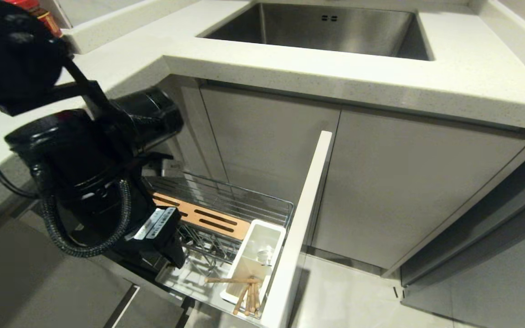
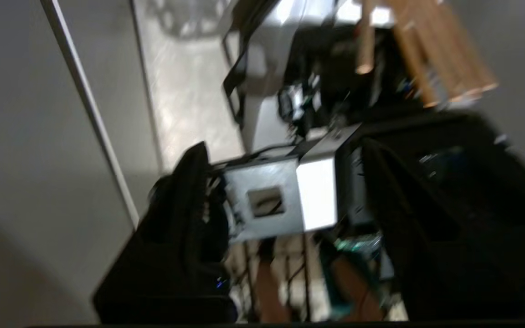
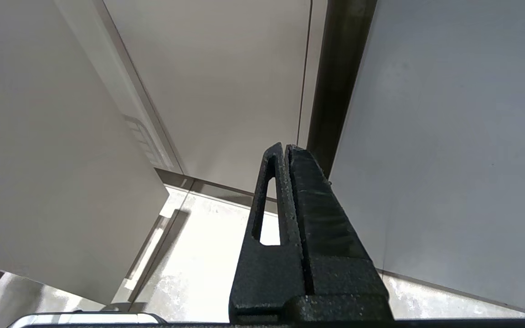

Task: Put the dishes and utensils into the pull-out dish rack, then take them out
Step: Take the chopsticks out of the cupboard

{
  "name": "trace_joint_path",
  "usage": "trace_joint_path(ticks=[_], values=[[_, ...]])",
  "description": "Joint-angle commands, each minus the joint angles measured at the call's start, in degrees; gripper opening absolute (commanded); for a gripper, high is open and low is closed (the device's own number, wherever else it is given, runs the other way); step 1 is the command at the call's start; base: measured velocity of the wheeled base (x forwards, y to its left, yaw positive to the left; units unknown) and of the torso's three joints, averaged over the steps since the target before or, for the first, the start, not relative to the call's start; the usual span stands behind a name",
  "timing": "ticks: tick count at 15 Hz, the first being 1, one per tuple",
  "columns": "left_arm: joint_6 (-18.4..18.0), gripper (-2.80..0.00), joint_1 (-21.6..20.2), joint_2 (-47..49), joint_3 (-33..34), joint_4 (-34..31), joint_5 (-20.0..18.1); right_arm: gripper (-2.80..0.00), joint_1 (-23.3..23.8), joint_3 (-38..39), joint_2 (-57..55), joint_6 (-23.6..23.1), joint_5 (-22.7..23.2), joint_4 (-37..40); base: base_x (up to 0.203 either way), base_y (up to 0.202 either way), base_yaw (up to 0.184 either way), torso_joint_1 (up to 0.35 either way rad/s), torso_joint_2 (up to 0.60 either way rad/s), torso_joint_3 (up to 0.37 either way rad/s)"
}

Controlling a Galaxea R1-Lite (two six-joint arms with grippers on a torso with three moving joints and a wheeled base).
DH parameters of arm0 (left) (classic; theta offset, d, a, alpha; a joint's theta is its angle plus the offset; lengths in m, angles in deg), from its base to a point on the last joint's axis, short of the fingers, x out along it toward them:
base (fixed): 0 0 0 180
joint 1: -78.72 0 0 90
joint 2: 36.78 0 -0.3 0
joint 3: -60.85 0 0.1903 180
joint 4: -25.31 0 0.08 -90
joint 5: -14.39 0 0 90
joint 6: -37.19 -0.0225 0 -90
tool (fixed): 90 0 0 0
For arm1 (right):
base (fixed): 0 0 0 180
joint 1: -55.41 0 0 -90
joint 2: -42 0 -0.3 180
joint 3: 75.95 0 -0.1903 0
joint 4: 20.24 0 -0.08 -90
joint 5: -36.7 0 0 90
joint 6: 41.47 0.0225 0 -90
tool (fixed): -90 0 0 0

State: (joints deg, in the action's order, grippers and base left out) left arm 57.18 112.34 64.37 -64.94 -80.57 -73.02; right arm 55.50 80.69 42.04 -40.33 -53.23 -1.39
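Wooden chopsticks [image 1: 247, 296] in bin | left gripper [image 2: 290, 214] apart, empty

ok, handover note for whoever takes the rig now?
Left end effector: over the pulled-out dish rack, holding nothing visible.
Right end effector: shut, parked by the cabinet doors.
Chopsticks: in the white bin, one lying crosswise over its rim.
Plate, bowl, cutlery: not visible.
Left: the other dishes, then unloading.
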Motion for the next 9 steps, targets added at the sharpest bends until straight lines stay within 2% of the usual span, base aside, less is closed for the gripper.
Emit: trace_joint_path(ticks=[1,3,4,7,9], values=[[-0.7,0.0,0.2,5.6,0.2,-1.4,0.0,-2.8,0.0,1.5,0.0,0.0,0.0,-0.1,0.0,0.0,0.0,0.0,0.0,0.0],[-0.9,0.0,0.6,9.0,-0.5,-2.9,-1.2,-2.8,0.0,1.5,0.0,0.0,0.0,0.0,0.0,0.0,0.0,0.0,0.0,0.0],[-1.3,0.0,0.7,10.4,-0.8,-3.1,-3.3,-2.8,0.0,1.5,0.0,0.0,0.0,-0.1,0.0,0.0,0.0,0.0,0.0,0.0],[-5.7,0.0,0.6,14.2,-1.0,-4.0,-6.0,-2.8,0.0,1.5,0.0,0.0,0.0,0.0,0.0,0.0,0.0,0.0,0.0,0.0],[-5.9,0.0,0.4,16.8,-2.6,-4.3,-8.0,-2.8,0.0,1.5,0.0,0.0,0.0,-0.1,0.0,0.0,0.0,0.0,0.0,0.0]])
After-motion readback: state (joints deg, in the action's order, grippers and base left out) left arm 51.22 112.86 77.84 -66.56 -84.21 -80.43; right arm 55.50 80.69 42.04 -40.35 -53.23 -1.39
